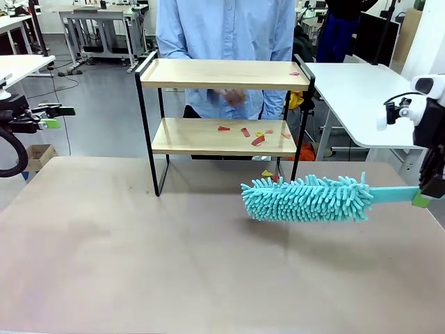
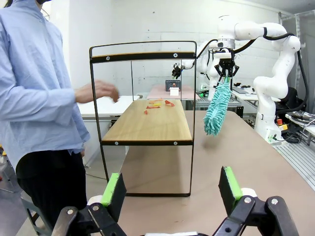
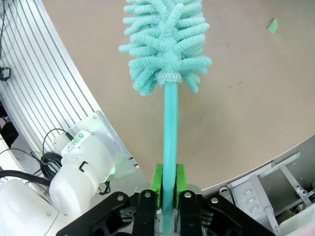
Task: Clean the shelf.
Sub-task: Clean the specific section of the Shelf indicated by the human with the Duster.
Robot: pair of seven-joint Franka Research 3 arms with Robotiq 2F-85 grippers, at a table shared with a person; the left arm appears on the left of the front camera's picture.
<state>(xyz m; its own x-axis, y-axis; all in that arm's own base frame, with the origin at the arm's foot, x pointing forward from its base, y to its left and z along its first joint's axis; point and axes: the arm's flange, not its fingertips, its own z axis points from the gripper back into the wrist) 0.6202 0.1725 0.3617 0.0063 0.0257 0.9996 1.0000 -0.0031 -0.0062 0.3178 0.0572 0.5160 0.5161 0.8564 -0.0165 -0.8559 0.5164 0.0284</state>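
Front view: the shelf (image 1: 222,74) stands at the far side of the bench (image 1: 125,264), just in front of a person (image 1: 222,28) in a light blue shirt. Its two wooden boards sit in a thin black frame. Red scraps (image 1: 258,140) lie scattered over the right half of the lower board, with a small yellow piece among them. A single red bit (image 1: 294,73) sits at the right end of the top board. A yellow piece (image 1: 267,173) lies on the bench by the shelf's right legs. The person's hands (image 1: 229,96) show blurred behind the shelf, between the two boards.

A turquoise duster (image 1: 306,199) is held level low over the bench, in front of the shelf's right end and apart from it. Its fluffy head points toward the robot's left. The right gripper (image 1: 422,198) pinches the flat handle between its green pads.

The left gripper (image 1: 52,117) is at the robot's far left, well apart from the shelf. Its fingers are spread wide with nothing between them.
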